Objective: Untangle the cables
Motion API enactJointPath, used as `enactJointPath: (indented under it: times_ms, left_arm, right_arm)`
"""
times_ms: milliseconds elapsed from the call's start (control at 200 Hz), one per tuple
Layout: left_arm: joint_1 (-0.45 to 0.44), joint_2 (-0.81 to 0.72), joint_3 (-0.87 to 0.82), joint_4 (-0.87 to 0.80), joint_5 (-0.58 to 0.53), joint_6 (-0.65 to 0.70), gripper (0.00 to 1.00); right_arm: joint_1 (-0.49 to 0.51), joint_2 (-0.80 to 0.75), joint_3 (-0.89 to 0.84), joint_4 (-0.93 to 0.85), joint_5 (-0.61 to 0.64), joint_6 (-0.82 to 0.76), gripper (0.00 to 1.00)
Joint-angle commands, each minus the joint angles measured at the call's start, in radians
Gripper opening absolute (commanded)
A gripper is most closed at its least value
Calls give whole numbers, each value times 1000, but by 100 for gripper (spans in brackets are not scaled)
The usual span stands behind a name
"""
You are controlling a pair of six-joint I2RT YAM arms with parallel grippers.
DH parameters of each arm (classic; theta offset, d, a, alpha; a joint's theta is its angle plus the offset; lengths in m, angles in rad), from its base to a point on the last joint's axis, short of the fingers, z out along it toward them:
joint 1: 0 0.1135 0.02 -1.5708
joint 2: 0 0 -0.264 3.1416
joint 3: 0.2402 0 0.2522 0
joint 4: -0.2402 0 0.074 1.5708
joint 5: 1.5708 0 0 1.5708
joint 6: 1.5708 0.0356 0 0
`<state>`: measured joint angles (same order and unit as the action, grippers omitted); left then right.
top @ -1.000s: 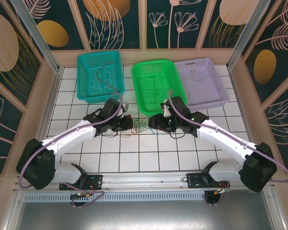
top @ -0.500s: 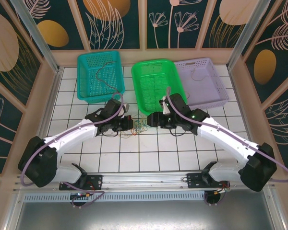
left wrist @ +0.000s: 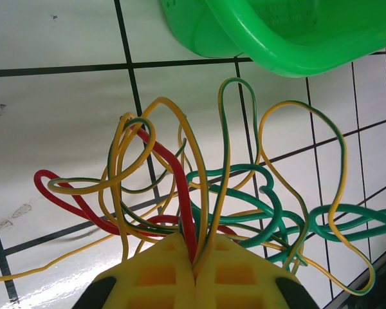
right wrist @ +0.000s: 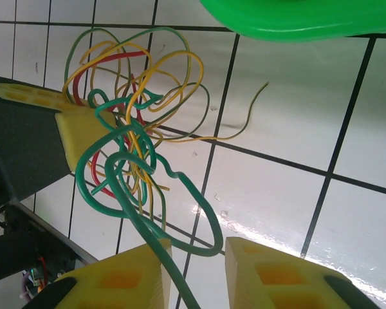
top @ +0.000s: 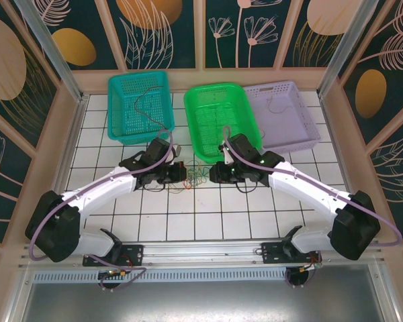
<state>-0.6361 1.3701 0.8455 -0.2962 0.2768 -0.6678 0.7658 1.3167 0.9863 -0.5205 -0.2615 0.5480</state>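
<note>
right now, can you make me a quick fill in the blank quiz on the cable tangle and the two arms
1. The left fingers are ___ on the cables.
2. The thick cable running into the open gap between the right fingers is ___ in colour.
3. On the table, ___ baskets stand in a row behind the tangle.

Missing words: shut; green; three
</note>
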Motion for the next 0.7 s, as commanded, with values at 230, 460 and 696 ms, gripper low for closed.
enactJointPath:
  times_ms: [230, 460, 696]
  left_arm:
    - [-9, -4, 52, -227, -327, 12, 0]
    - [-8, -32, 37, -293, -506, -7, 0]
    - [-8, -35, -3, -315, -582, -29, 0]
  right_arm:
    - [-129, -177, 1, -159, 239, 55, 0]
    - [-213, -252, 0, -221, 212, 62, 0]
    - [-335, -300, 112, -337, 371, 120, 0]
